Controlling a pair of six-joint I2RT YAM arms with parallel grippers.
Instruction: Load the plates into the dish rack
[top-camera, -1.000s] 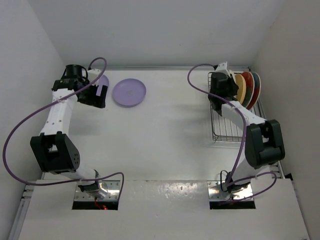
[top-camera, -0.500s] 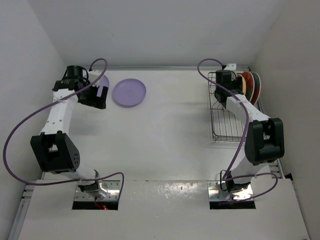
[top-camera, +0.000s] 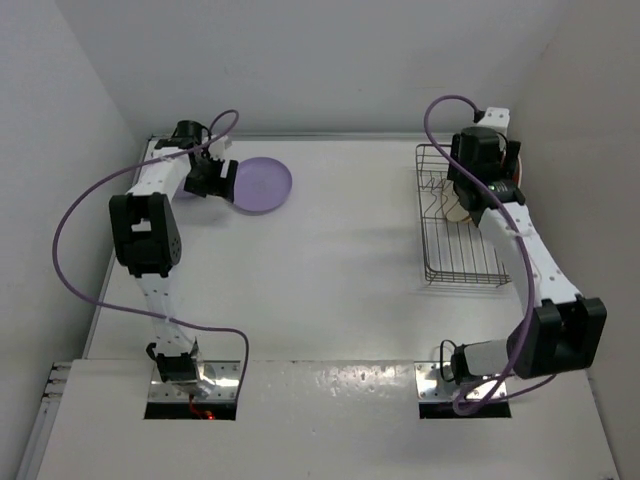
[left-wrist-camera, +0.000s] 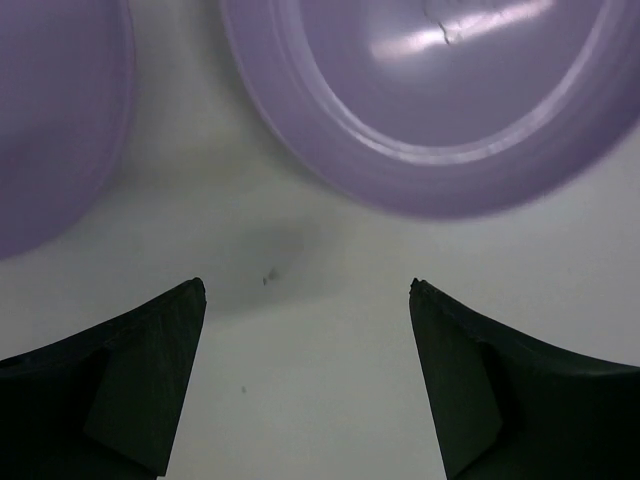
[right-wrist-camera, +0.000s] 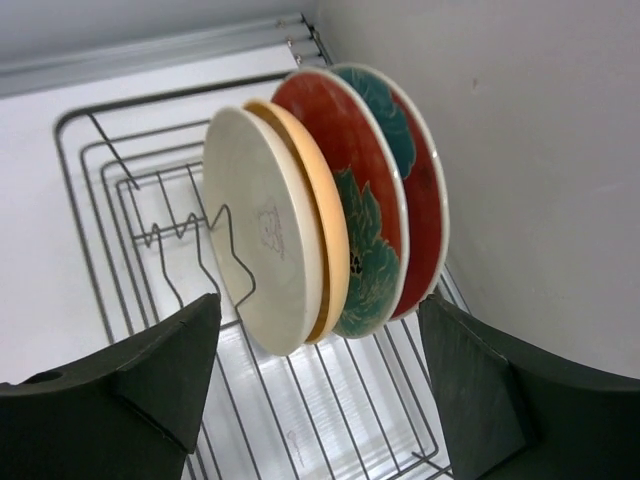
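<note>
Four round plates are stood on edge in the grey wire dish rack (right-wrist-camera: 300, 405) on the right side. A cream plate (right-wrist-camera: 262, 230) is placed nearest, then a yellow-orange one, and two red plates with teal flowers (right-wrist-camera: 365, 190) are packed right behind it. The right fingers (right-wrist-camera: 165, 370) are held spread apart just in front of them, nothing gripped. Over on the left, two plain lilac plates (left-wrist-camera: 430, 90) are laid flat on the white counter (left-wrist-camera: 330, 400), and the left fingers (left-wrist-camera: 130, 380) are moving, still wide apart beside them, empty too.

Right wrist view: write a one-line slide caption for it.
Open right gripper faces the dish rack, where a cream plate, a yellow-orange plate and two red floral plates stand upright.
</note>
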